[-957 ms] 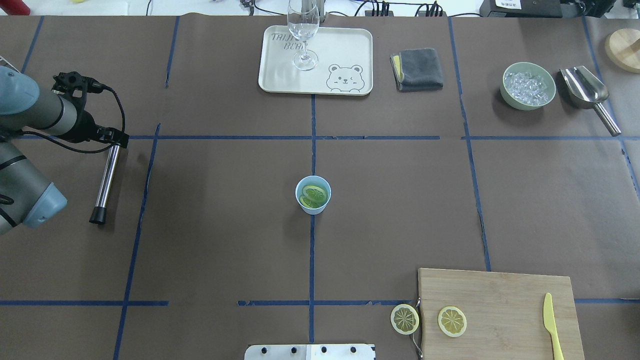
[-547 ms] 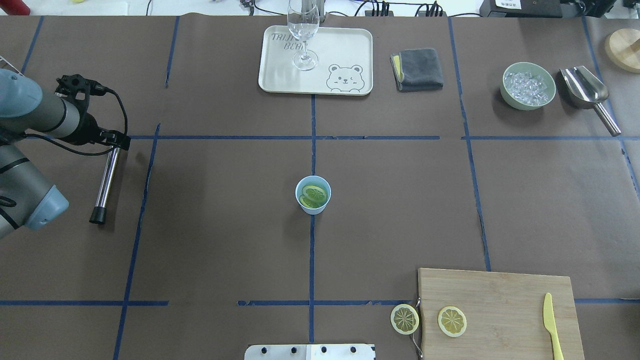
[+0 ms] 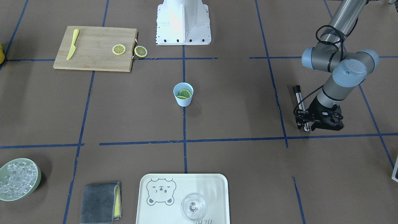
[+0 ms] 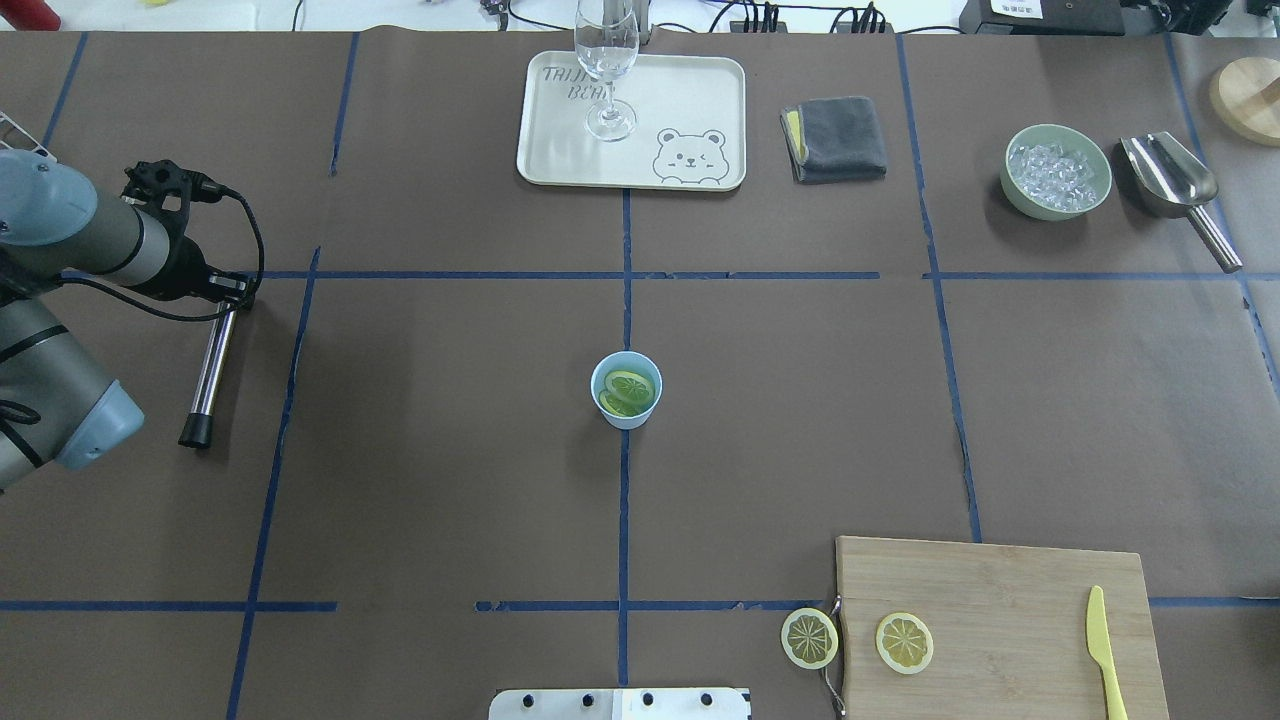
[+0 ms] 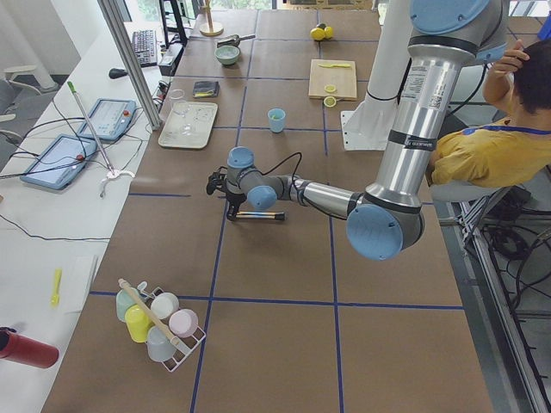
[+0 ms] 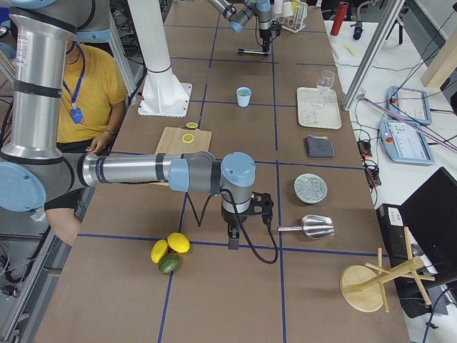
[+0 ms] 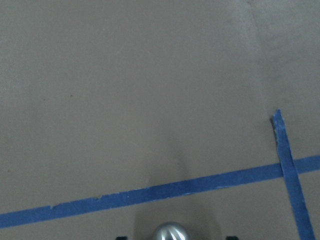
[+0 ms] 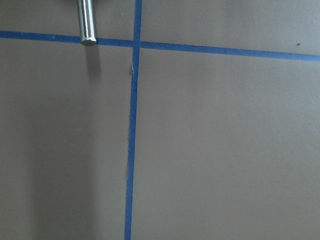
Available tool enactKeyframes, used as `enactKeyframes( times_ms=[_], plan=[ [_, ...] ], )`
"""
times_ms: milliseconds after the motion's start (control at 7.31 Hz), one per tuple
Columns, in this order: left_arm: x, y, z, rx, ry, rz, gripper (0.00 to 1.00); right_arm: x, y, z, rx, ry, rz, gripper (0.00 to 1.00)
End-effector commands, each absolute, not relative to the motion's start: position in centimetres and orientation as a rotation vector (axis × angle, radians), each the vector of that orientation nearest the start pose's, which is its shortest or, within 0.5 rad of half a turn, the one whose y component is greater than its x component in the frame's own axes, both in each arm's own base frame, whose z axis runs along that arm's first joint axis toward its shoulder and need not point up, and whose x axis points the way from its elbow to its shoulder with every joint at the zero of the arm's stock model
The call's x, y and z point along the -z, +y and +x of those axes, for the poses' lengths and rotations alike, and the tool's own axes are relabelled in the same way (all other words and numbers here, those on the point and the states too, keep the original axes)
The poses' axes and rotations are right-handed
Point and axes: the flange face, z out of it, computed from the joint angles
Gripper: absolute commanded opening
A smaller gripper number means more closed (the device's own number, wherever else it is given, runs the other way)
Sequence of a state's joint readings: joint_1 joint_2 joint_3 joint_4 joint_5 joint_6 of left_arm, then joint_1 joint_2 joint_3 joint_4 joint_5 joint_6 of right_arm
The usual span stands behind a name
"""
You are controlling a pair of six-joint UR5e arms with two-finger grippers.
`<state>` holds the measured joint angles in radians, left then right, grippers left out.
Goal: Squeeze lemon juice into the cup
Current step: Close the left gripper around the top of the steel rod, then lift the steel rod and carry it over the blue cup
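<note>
Lemon slices [image 4: 630, 387] sit inside the cup [image 4: 626, 416], dead centre, but your squeeze looks still to come. Out at nine o'clock your left claw [image 4: 228, 290] straddles the tip of the metal rod [image 4: 210, 365], fingers apart, likely picking it up. Right claw [image 6: 233, 232]: can't tell.

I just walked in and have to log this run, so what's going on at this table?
The left gripper sits at one end of a metal rod lying on the table, with its fingers either side of the rod, seemingly not clamping it. The cup stands mid-table with lemon slices inside. Two spare slices lie at the cutting board. The right gripper hangs near the ice scoop; I cannot tell whether it is open.
</note>
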<state>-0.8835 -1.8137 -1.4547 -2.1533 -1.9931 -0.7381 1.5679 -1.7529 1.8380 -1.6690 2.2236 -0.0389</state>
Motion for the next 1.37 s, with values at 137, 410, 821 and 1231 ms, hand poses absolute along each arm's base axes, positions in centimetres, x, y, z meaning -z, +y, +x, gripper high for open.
enactKeyframes(
  times_ms=[137,410,821,1231],
  plan=[
    [-51.4,-53.9,32.2,-0.120,0.775,0.287,0.00,-62.7,-41.3,7.1,0.036,-0.654,0.000,1.00],
    [-48.9,-53.7,31.8,-0.188,0.783,0.364,0.00,-62.7,-41.3,7.1,0.036,-0.654,0.000,1.00],
    [-38.6,-55.9,33.1,-0.230,0.833,0.592,0.00,-62.6,-41.3,7.4,0.032,-0.654,0.004,1.00],
    [-33.6,-55.5,31.5,-0.351,0.817,0.932,0.00,-61.8,-41.3,7.9,0.021,-0.653,0.022,1.00]
  ],
)
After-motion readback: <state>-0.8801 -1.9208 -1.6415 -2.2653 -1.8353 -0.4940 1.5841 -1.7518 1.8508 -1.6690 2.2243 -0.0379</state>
